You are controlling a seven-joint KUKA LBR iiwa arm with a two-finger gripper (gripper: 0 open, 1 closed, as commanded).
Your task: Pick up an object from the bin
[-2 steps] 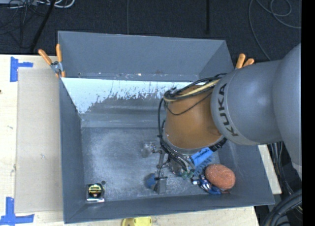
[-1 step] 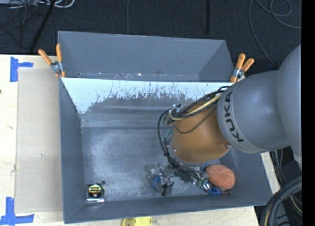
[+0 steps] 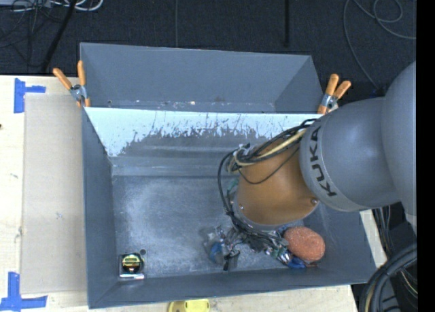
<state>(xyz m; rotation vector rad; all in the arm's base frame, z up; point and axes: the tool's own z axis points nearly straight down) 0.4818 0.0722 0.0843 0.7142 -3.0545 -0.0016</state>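
Observation:
My gripper is low over the front of the bin floor, right of the middle, largely hidden under the arm's brown cover. A small blue thing lies at its left tip, touching or just beside it. A rough orange-pink ball rests close to its right. Another small blue piece sits just below that ball's left side. Whether anything is held is hidden from me.
A small yellow and black tape measure lies in the front left corner, far from the gripper. The arm comes in from the right, covering the bin's right part.

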